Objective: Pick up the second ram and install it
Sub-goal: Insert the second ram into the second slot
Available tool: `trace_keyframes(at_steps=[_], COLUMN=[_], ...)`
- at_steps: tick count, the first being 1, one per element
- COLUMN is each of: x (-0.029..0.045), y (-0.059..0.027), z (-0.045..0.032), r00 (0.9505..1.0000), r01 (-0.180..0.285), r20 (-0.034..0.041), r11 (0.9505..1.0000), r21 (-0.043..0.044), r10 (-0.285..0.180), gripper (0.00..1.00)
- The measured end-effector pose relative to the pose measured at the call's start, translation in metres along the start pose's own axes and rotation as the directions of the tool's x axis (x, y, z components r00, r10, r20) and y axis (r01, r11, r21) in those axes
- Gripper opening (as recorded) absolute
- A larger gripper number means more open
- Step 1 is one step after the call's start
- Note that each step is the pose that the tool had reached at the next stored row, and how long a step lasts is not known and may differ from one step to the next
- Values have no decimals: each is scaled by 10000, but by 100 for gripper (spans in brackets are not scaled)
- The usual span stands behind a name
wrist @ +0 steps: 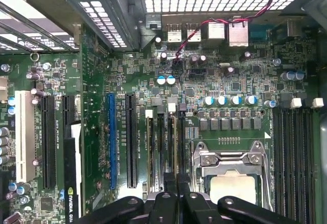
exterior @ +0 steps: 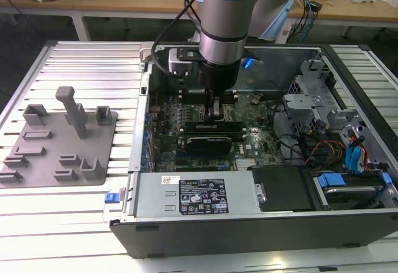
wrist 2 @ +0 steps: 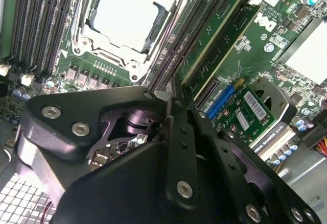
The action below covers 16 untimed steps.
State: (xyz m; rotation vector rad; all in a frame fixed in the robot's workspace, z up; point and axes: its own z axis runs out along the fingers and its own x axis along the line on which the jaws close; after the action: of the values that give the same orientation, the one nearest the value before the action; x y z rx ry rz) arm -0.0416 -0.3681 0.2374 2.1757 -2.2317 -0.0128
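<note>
The second ram, a long flat green stick, stands on edge along the memory slots beside the processor socket. Its near end runs in between my black fingertips. My gripper is drawn shut on the stick. In the exterior view the gripper reaches straight down into the open computer case, just behind the black expansion card. In the first wrist view the gripper sits over the narrow slots next to the socket.
A grey fixture tray with upright holders lies at the exterior view's left, outside the case. The power supply fills the case's front. Drive bays and loose cables crowd the exterior view's right. Long card slots run beside the memory slots.
</note>
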Motion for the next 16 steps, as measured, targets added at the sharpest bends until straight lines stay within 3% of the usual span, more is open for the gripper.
trace_keyframes(at_steps=[16], x=[-4], y=[0], z=[12], r00=[10000], r01=[24], r20=[23], r11=[10000], r21=[-1], r10=[-24], gripper=[9])
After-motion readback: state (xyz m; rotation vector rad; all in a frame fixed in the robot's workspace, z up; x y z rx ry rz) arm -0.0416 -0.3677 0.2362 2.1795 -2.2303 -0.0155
